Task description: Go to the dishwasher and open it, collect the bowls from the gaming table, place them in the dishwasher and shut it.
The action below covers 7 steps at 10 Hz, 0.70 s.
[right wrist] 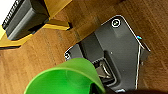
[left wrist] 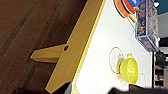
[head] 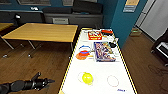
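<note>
The gaming table [head: 100,67] is a long white top with a yellow edge, straight ahead in the head view. A yellow-green bowl [head: 87,78] sits on its near end beside a red ring mark; the left wrist view shows this bowl [left wrist: 128,70] and the table's yellow edge [left wrist: 75,55] too. My left gripper [head: 47,80] hangs open over the floor, left of the table's near corner and apart from the bowl. A bright green bowl [right wrist: 65,78] looms close in the right wrist view, held by my right gripper above the wooden floor. The dishwasher is out of view.
Board-game boxes [head: 103,51] and coloured rings [head: 83,52] lie mid-table. A wooden table [head: 42,32] stands to the left and a teal pillar [head: 122,22] at the table's far right. A dark chair [head: 160,47] sits at the right edge. My grey base [right wrist: 112,50] shows under the green bowl.
</note>
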Motion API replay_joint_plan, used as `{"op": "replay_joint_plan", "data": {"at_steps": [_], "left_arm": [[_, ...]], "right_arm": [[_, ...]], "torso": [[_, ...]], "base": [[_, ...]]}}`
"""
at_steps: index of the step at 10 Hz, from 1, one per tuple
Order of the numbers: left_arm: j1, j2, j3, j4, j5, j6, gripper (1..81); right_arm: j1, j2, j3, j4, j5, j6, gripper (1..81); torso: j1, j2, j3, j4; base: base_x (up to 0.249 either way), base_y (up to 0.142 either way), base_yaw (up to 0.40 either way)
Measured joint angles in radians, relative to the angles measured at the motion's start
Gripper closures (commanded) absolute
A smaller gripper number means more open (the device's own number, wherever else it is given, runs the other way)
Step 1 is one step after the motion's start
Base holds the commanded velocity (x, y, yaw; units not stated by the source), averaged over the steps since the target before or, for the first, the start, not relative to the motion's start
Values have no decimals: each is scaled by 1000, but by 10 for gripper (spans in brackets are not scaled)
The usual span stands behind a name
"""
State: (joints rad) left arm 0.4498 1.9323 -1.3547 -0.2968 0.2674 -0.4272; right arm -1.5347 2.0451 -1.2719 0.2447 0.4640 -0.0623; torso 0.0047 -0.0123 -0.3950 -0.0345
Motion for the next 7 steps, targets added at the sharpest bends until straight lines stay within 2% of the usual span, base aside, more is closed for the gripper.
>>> {"op": "replay_joint_plan", "data": {"at_steps": [5,7], "left_arm": [[-3,186,-137,-3,44,1,10],[-7,257,-226,-3,59,0,10]], "right_arm": [[16,3,0,0,-4,0,811],[22,10,0,0,-8,0,811]], "torso": [[0,0,0,0],[0,0,0,0]], "base": [[0,0,0],[0,0,0]]}}
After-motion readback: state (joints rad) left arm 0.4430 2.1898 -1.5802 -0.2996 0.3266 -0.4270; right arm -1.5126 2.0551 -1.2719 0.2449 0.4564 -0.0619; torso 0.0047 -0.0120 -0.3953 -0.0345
